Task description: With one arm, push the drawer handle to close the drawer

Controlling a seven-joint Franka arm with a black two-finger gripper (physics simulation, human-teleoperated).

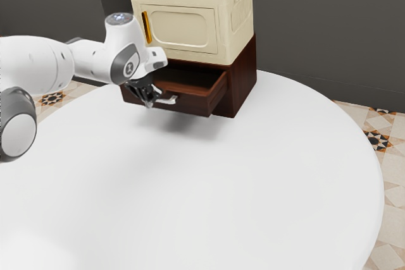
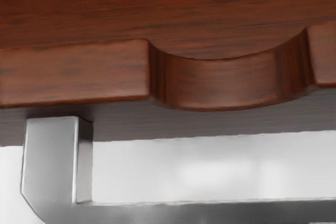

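Plainly, the drawer (image 1: 195, 104) juts open — far side of the tabletop (image 1: 228, 181).
The pincer (image 1: 149, 102) is at the silver handle (image 1: 169, 100) — spread or together, I can't tell.

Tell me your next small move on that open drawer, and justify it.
I'd probably ease the gripper against the silver handle, toward the brown cabinet: the drawer juts out with its inside exposed, and the gripper is right by the handle.
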